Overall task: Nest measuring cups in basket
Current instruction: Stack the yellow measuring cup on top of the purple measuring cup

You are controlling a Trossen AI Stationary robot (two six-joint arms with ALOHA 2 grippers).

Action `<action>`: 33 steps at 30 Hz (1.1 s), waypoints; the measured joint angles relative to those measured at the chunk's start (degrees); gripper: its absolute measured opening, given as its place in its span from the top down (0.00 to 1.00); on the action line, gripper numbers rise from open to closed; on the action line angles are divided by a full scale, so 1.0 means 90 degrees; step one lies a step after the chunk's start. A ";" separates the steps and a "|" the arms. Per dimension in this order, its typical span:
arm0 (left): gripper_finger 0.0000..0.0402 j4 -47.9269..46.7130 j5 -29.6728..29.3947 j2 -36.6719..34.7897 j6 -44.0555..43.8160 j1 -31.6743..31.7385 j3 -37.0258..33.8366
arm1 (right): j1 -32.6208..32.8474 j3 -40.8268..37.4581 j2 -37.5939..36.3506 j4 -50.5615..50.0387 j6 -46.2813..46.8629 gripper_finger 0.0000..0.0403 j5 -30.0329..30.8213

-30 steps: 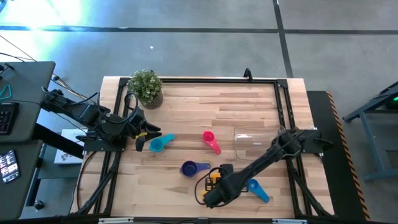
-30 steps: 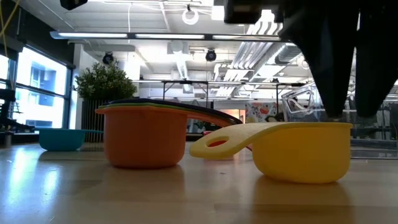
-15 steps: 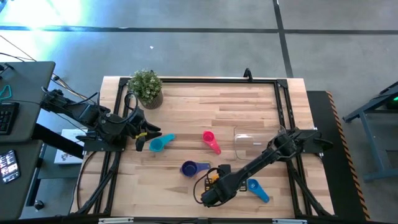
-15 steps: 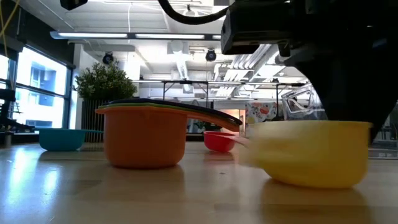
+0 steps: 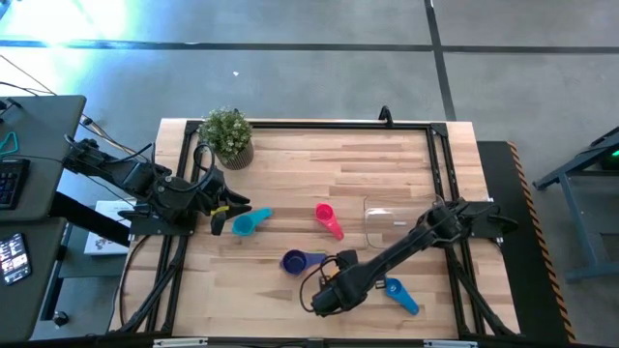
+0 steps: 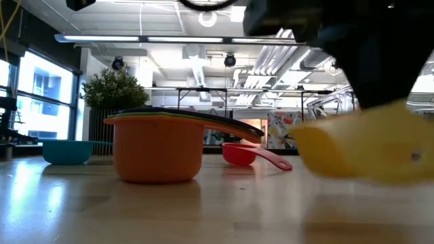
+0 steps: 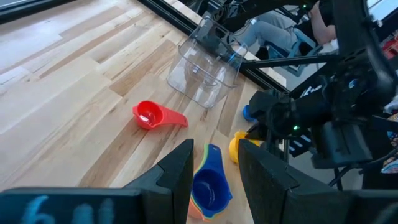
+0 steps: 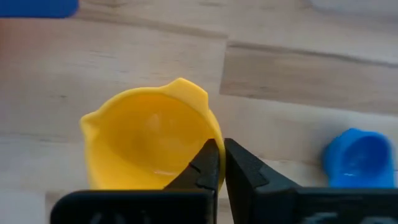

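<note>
One yellow cup (image 8: 149, 140) is pinched in the right fingers (image 8: 208, 165); left fingers (image 7: 180, 171) stand partly open, one basket (image 5: 387, 224).

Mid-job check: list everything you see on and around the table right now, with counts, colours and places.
Plant pot: one, green plant, back-left corner.
Teal cup: one, left side, by the left gripper.
Magenta cup: one, table centre.
Basket: one, clear, right of the magenta cup.
Nested stack: one, orange outermost, blue on top, front middle.
Small blue cup: one, front, right of the yellow cup.
Yellow cup: one, lifted off the table, held by its rim.
Left gripper: open, waiting at the left edge.
Right gripper: shut on the yellow cup, front middle.
</note>
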 joint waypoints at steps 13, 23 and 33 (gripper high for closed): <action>0.71 0.0001 -0.0046 0.0002 0.0002 -0.0001 0.0000 | -0.0423 0.1377 -0.0124 -0.1105 -0.2018 1.00 0.0720; 0.71 0.0004 -0.0049 0.0002 -0.0457 -0.0002 0.0000 | -0.1443 0.2052 -0.0131 -0.1021 -0.6089 1.00 0.1156; 0.71 0.0004 -0.0117 0.0002 -0.1939 -0.0001 0.0000 | -0.2222 0.2629 -0.0129 -0.0122 -1.0537 1.00 0.0513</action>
